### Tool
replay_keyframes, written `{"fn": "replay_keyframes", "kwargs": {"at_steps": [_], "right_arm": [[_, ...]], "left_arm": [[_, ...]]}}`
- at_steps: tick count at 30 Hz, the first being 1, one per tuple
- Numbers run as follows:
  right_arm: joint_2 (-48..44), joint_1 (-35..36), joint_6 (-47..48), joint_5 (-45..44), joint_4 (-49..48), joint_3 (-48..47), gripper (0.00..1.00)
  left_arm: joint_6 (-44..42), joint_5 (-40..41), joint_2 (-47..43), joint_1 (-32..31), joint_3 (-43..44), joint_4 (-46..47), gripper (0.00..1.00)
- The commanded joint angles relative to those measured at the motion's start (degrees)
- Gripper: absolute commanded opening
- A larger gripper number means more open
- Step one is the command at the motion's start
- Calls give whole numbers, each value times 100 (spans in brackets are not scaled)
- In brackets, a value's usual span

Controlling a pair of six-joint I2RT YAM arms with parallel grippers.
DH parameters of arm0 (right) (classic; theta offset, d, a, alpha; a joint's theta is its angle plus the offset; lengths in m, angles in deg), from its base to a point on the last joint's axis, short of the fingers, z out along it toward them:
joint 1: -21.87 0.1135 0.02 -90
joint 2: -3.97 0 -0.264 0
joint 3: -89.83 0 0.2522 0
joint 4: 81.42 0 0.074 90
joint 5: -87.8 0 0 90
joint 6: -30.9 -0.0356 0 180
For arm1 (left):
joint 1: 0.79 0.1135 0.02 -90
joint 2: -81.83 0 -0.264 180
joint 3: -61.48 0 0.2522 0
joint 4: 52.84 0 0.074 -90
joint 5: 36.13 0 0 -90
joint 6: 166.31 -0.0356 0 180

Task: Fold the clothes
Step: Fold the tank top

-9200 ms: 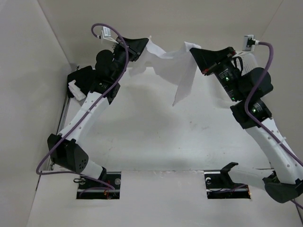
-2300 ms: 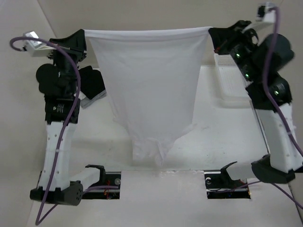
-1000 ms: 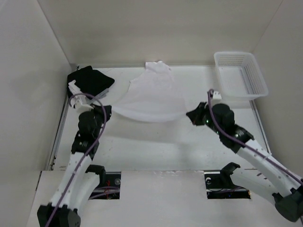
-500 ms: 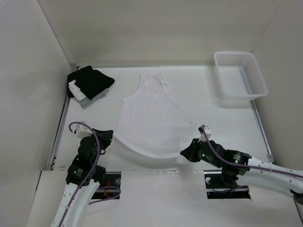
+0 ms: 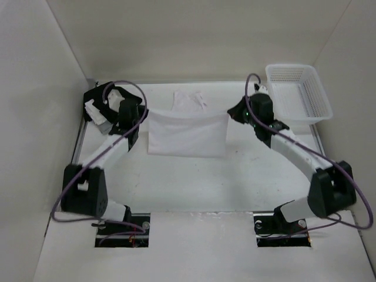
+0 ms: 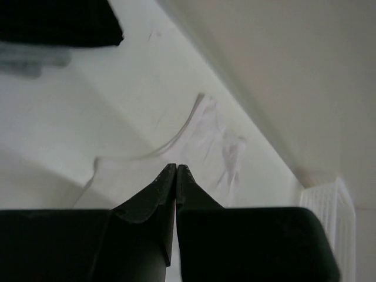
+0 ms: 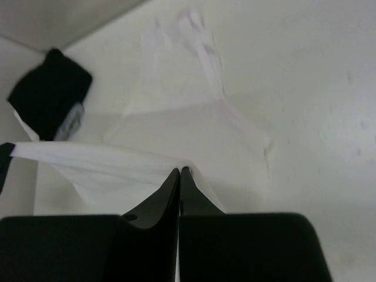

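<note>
The left gripper (image 5: 143, 113), at ten o'clock, is pinched shut on one corner of the clothes (image 5: 188, 136), its arm stretched far out with the wrist turned inward. The white cloth lies mid-table toward twelve, doubled over, its held edge taut. The right gripper (image 5: 231, 111), at one o'clock, clamps the other corner, elbow out. This looks like the first fold; next, both corners need lowering and releasing together.
</note>
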Motion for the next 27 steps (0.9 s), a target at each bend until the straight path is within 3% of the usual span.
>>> {"fn": "replay_keyframes", "kwargs": {"at_steps": [1, 5, 7, 9, 12, 14, 16, 20, 24, 27], "right_arm": [[1202, -476, 363, 551, -717, -1344, 0], [3013, -828, 179, 771, -446, -3163, 5], [3656, -873, 91, 815, -296, -3807, 25], [3896, -873, 12, 885, -242, -3925, 40], [3477, -855, 3, 824, -583, -3084, 46], [2950, -768, -58, 745, -987, -2127, 46], [2352, -592, -225, 596, -1444, -1099, 39], [1402, -127, -340, 473, -2078, 529, 6], [1102, 181, -515, 385, -2439, 1409, 4], [1128, 226, -568, 332, -2641, 1727, 13]], "left_arm": [[-119, 34, 1322, 151, 1410, 1175, 1], [-198, -27, 2888, 371, 3028, 710, 14], [-242, -167, 3242, 467, 3434, 604, 30], [-329, -344, 3174, 520, 3340, 656, 36], [-400, -301, 2533, 538, 2463, 919, 37], [-348, -248, 1902, 468, 1473, 1200, 33], [-277, -160, 1391, 241, 427, 1560, 32], [-32, -256, 731, 55, -1158, 1799, 32], [92, -870, 598, 107, -1863, 2070, 38], [127, -1231, 781, 169, -2031, 2518, 44]]}}
